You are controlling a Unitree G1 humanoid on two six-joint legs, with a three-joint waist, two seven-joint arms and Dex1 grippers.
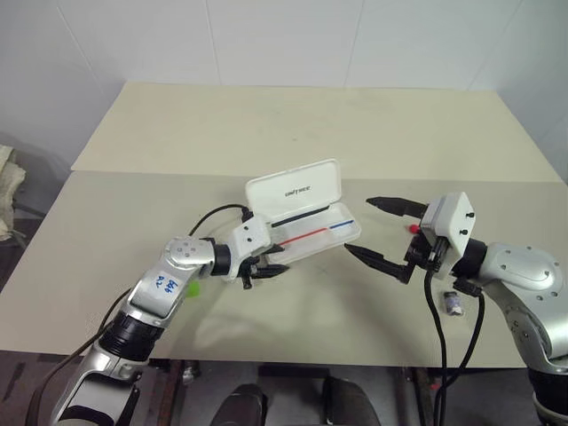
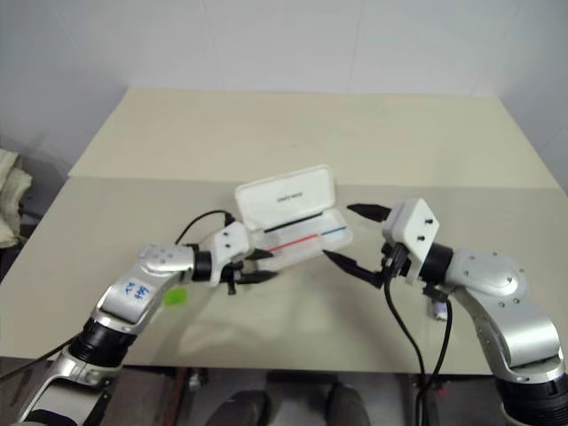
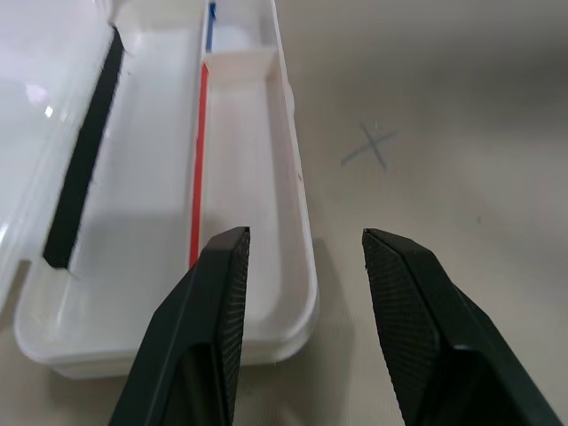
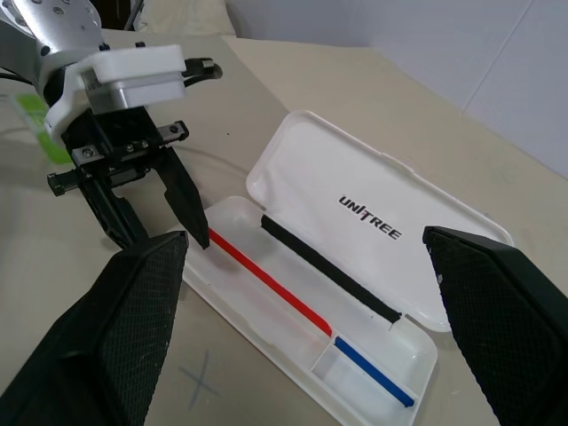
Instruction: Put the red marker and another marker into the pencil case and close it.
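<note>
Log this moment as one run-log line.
white hard plastic pencil case: lid open, no markers inside | left gripper: open, empty, at case's end | right gripper: open, empty | light green flat piece: on table

The white plastic pencil case (image 3: 266, 115) lies open on the pale beige table (image 3: 461, 115). Inside it a thin red line (image 3: 198, 169) runs along the tray, and a short blue line (image 3: 211, 25) sits past a small white wall. A black strip (image 3: 84, 160) runs along the far side of the tray. The left gripper (image 3: 306, 244) has two black fingers (image 3: 217, 293) standing apart with nothing between them, one above the case's near end. A faint grey cross mark (image 3: 371, 145) is drawn on the table beside the case.
</note>
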